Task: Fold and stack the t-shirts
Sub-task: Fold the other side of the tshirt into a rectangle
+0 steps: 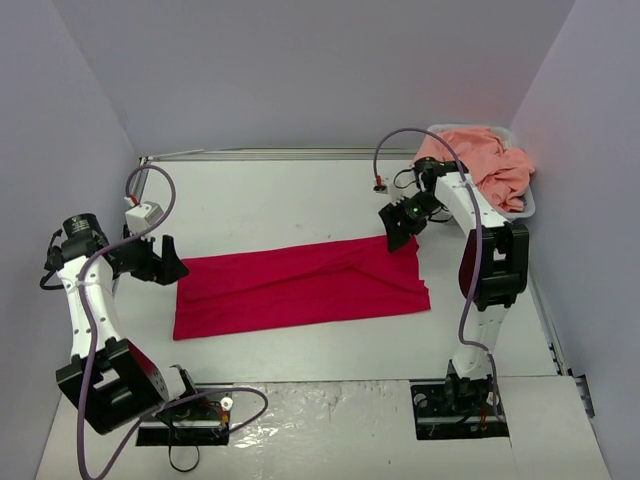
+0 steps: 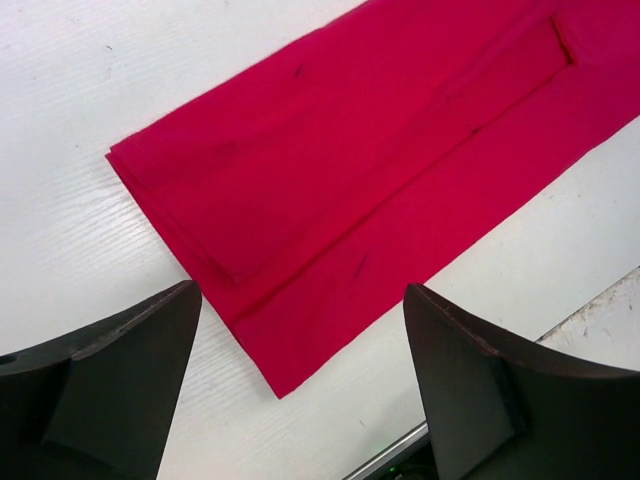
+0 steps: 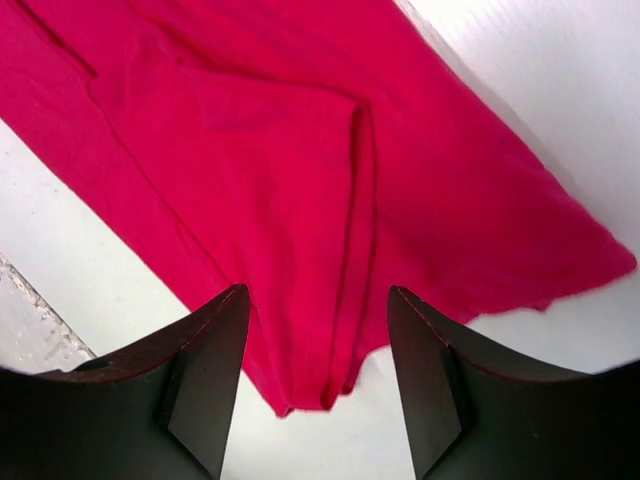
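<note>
Now grips nothing: hovers with the left gripper spread wide over the left end of the red t-shirt, the right gripper with fingers apart above its right end. Looks to be between folds, with the shirt lying as a long band across the table and peach t-shirts heaped in the basket far right. Calls next for pinching one short end, all layers together, and carrying it across to the other.

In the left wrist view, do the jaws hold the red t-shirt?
No, the jaws of the left gripper stand open, gripping nothing, and the red t-shirt lies flat on the table.
</note>
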You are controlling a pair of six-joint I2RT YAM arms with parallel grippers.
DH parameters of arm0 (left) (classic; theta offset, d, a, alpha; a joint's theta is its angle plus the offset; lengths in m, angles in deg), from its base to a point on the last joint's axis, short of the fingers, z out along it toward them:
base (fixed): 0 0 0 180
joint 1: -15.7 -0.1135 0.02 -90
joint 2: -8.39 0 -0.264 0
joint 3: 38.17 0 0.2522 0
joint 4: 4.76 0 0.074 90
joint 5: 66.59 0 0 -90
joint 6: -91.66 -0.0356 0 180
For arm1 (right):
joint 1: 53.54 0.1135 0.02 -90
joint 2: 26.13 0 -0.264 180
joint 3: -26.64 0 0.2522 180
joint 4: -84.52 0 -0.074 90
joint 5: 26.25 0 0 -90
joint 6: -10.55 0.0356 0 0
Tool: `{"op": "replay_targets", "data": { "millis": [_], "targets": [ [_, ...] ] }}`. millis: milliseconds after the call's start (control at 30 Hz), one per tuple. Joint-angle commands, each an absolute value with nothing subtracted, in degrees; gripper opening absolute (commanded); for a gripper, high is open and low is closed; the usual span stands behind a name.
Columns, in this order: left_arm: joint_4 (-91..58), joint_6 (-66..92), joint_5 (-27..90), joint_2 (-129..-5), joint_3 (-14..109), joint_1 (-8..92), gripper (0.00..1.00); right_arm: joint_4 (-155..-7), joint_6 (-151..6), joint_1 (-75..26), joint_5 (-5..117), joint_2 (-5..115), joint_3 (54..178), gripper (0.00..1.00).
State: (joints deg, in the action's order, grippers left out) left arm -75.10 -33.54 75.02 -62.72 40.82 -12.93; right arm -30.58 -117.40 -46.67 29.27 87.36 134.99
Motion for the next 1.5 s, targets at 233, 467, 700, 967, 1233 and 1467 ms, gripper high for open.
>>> {"op": "replay_targets", "data": {
  "millis": [233,467,700,967,1233,1467],
  "targets": [
    [-78.64,-33.59,73.15,-56.39,41.41,-13.31,0.84,-27.31,-117.33,-44.58,26.31,96.82,141.56,0.53],
    [-79.7,-32.36,74.03,-52.96,41.6,-13.22,0.85,-27.14,-117.51,-43.88,25.61,101.39,143.67,0.53],
    [-79.43,-32.27,73.68,-52.6,40.28,-13.22,0.87,-27.05,-117.51,-42.65,24.82,103.15,144.2,0.51],
    [-79.61,-32.53,74.21,-53.66,40.19,-13.31,0.88,-27.14,-117.86,-41.5,24.03,103.33,143.41,0.44],
    [-79.61,-32.71,74.65,-53.84,40.01,-13.22,0.88,-27.14,-116.72,-41.24,24.64,103.86,143.67,0.25],
    [-79.96,-33.15,75.17,-53.66,40.1,-13.22,0.89,-27.14,-116.19,-40.8,24.99,103.68,143.32,0.11]
  ]
}}
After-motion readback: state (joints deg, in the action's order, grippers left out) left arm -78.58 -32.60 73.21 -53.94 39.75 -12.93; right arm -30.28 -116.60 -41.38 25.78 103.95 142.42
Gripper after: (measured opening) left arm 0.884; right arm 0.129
